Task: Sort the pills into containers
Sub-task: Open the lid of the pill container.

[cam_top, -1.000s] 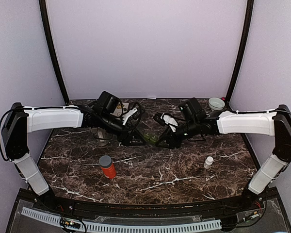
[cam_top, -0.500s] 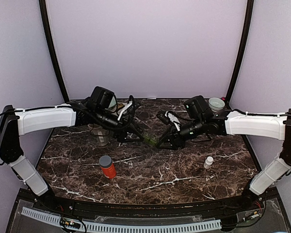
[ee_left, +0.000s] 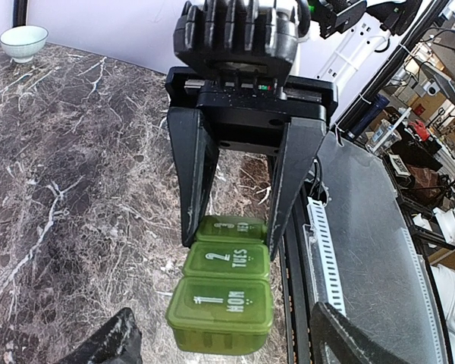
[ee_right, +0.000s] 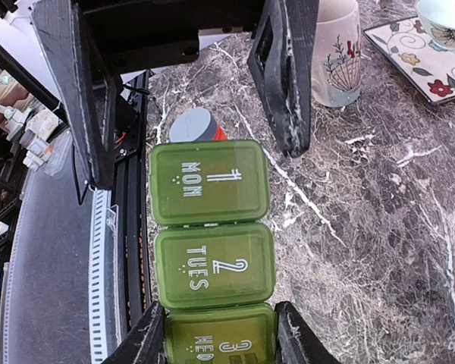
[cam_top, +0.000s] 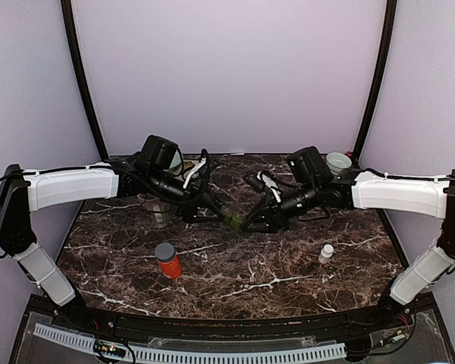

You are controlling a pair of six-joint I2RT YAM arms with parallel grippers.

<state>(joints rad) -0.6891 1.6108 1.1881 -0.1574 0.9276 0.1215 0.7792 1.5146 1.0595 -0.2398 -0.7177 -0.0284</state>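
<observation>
Top external view: both of my arms stretch low across the marble table (cam_top: 288, 273) and meet nose to nose at its middle, the left gripper (cam_top: 216, 215) facing the right gripper (cam_top: 252, 223). One green pill box (cam_top: 233, 221) sits between them. I count two bottles nearer the arm bases, an orange bottle with a grey cap (cam_top: 167, 260) on the left and a small white bottle (cam_top: 327, 252) on the right, well apart from each other. One bowl (cam_top: 338, 161) stands at the far right corner.

Left wrist view: three lids of the pill box show in a row, marked 1 MON, 2 TUES and 3 WED. The right gripper's two black fingers are clamped on the WED end. My left fingers stand wide apart at the bottom edge, either side of the MON end.

Right wrist view: my right fingers pinch the WED lid from both sides. Opposite, the left gripper's fingers flank the MON lid with a gap showing on each side, holding nothing. One mug (ee_right: 337, 57) and one patterned plate (ee_right: 417, 64) stand on the table beyond, and the orange bottle's grey cap peeks out past the MON end.
</observation>
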